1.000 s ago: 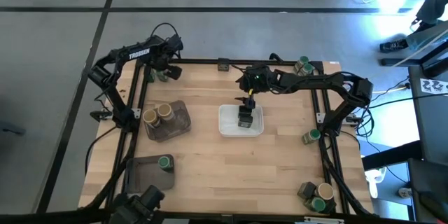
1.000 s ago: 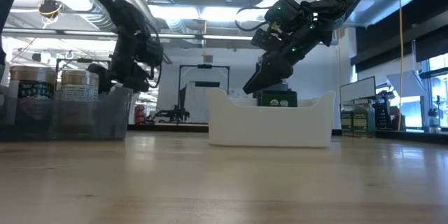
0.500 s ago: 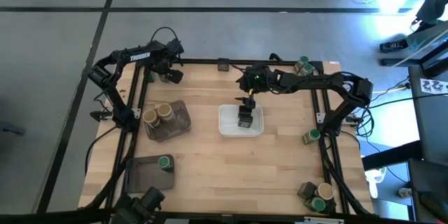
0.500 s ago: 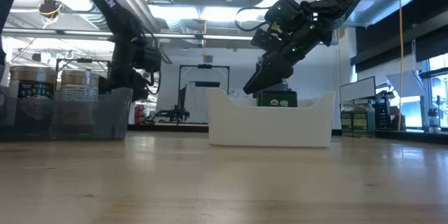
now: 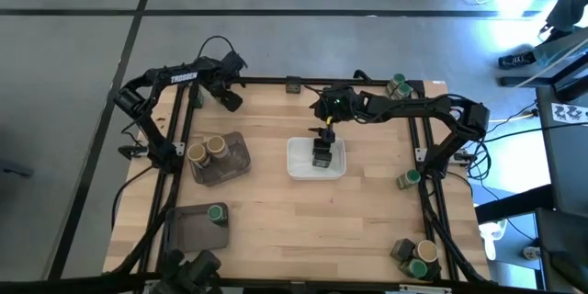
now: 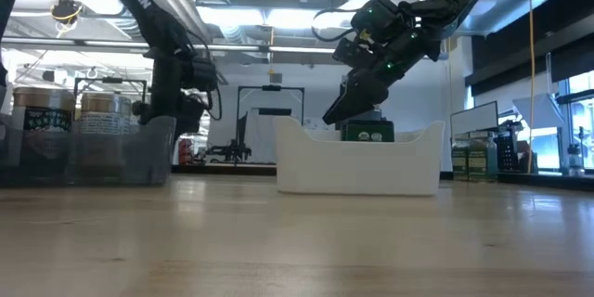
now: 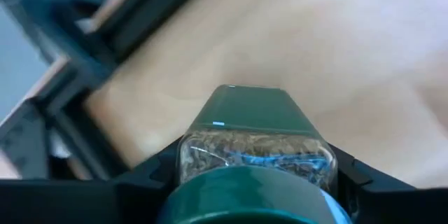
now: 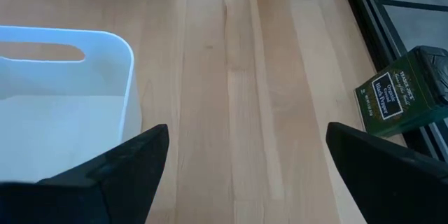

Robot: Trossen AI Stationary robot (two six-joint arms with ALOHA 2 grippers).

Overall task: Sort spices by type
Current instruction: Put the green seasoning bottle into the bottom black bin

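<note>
A: Gripping a green-lidded jar [image 7: 255,161], the left gripper [image 5: 230,99] has its fingers [image 7: 150,182] closed against both sides of the glass, herbs showing inside. It sits at the far left corner of the desk [image 5: 276,202].

B: Lifted?

A: Can't tell if it's clear of the wood. I'd say carry it level and set it upright beside the other green-lidded jar [image 5: 216,213] in the dark grey tray [image 5: 188,228] at the near left corner.

B: Right side?

A: Right gripper [image 5: 323,141] hangs over the white tray [image 5: 296,158] mid-desk, fingers [image 8: 119,164] spread wide, holding nothing. A dark tin [image 5: 321,156] is already in that tray. Another dark tin [image 8: 402,94] lies off near the frame rail.

B: Risks?

A: Two tan-topped jars [image 5: 207,150] stand in the tray along the path; pass above them, release only once seated.
</note>
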